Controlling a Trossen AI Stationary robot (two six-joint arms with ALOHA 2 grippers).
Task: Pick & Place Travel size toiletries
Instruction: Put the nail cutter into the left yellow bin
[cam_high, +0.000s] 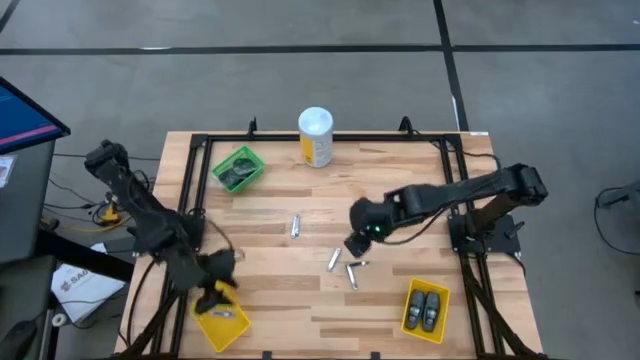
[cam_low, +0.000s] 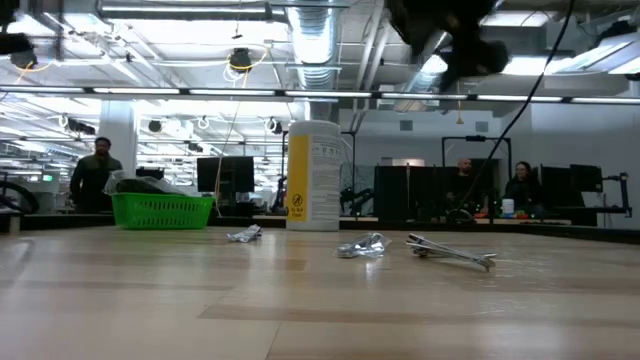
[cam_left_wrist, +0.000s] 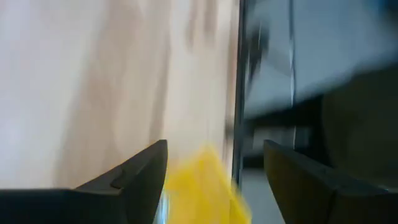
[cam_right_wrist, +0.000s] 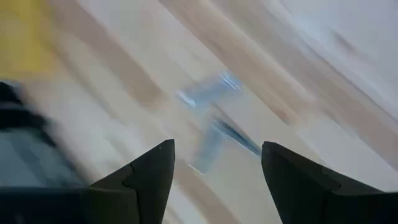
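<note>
No text can be read with any certainty. The white-and-yellow canister (cam_low: 314, 176), at centre of the low view, carries fine print too small to make out. A white sheet (cam_high: 75, 286) on the floor at lower left of the high view bears dark letters, also illegible.

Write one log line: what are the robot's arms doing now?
left end effector: open, over yellow bin | right end effector: open, above silver tubes | nothing held
</note>
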